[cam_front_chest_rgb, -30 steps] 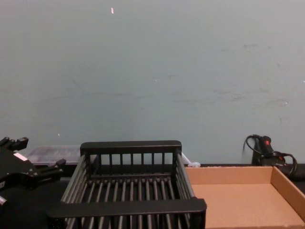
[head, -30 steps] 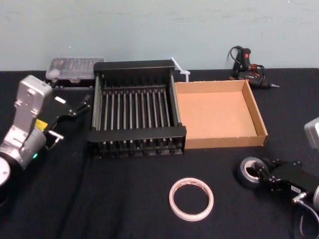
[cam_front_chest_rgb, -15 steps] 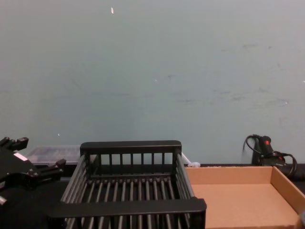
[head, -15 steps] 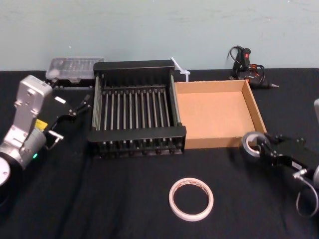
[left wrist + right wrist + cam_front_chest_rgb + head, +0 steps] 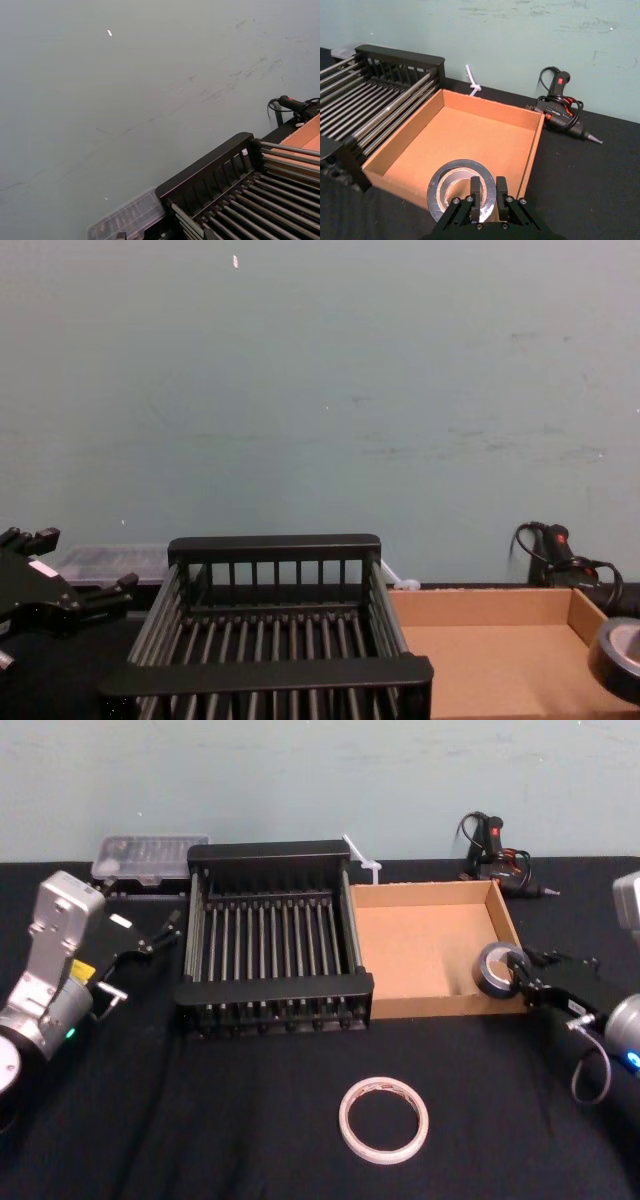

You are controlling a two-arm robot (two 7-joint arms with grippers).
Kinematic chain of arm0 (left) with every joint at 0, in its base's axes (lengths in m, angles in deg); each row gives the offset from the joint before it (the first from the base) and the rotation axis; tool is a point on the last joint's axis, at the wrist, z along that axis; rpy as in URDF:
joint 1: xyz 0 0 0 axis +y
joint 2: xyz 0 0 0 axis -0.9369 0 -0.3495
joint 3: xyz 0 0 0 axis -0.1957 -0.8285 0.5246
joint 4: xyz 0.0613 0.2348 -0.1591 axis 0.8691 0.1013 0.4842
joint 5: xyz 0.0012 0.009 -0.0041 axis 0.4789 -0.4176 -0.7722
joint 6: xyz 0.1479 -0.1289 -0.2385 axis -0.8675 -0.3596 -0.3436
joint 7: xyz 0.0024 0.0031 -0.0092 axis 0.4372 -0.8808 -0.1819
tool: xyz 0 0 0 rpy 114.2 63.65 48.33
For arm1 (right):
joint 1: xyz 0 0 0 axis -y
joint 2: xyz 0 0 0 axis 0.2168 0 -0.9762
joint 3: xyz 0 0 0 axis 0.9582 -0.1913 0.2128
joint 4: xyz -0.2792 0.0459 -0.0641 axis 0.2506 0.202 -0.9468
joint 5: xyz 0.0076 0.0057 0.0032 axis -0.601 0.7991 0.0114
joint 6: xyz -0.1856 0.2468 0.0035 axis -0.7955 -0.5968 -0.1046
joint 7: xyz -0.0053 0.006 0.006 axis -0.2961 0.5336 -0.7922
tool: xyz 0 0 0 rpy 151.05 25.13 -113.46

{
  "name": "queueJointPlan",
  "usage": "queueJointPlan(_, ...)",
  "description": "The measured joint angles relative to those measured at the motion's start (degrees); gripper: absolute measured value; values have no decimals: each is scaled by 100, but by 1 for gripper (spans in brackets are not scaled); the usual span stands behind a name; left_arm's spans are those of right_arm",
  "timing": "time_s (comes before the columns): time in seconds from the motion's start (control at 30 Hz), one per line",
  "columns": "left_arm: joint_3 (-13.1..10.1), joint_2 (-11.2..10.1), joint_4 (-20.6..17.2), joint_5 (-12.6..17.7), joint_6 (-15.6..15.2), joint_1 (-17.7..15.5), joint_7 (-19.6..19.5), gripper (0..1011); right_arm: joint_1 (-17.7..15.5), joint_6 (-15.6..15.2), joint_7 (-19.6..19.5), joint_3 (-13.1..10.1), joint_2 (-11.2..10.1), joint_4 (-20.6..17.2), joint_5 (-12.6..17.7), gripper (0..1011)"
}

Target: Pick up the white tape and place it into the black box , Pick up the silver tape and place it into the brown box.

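My right gripper [image 5: 518,977] is shut on the silver tape [image 5: 494,970], pinching one side of the roll's wall. In the right wrist view the silver tape [image 5: 461,186] hangs upright-tilted over the front right corner of the brown box [image 5: 485,103]. It also shows low in the chest view as the silver tape [image 5: 617,657], over the right side of the brown box [image 5: 480,593]. The white tape [image 5: 384,1120] lies flat on the black cloth in front of both boxes. Left of the brown box [image 5: 440,1006] stands the black box [image 5: 270,852]. My left gripper [image 5: 155,933] stays parked, open, left of the crate.
A clear plastic case [image 5: 150,857] sits behind my left gripper. A black glue gun [image 5: 492,848] with its cable lies behind the brown box, and a white zip tie [image 5: 362,860] lies between the boxes at the back. Black cloth covers the table.
My right gripper lifted the silver tape off the cloth at the front right and carried it back and left, over the brown box's front right corner. The left arm has not moved.
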Motion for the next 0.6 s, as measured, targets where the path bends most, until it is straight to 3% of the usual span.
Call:
queueJointPlan(0.27, 0, 0, 0, 0, 0, 0, 0, 1001, 527, 71, -9, 164, 286, 575, -153, 199)
queueJointPlan(0.6, 0, 0, 0, 0, 0, 0, 0, 1001, 901, 136, 31, 272, 491, 1015, -316, 199)
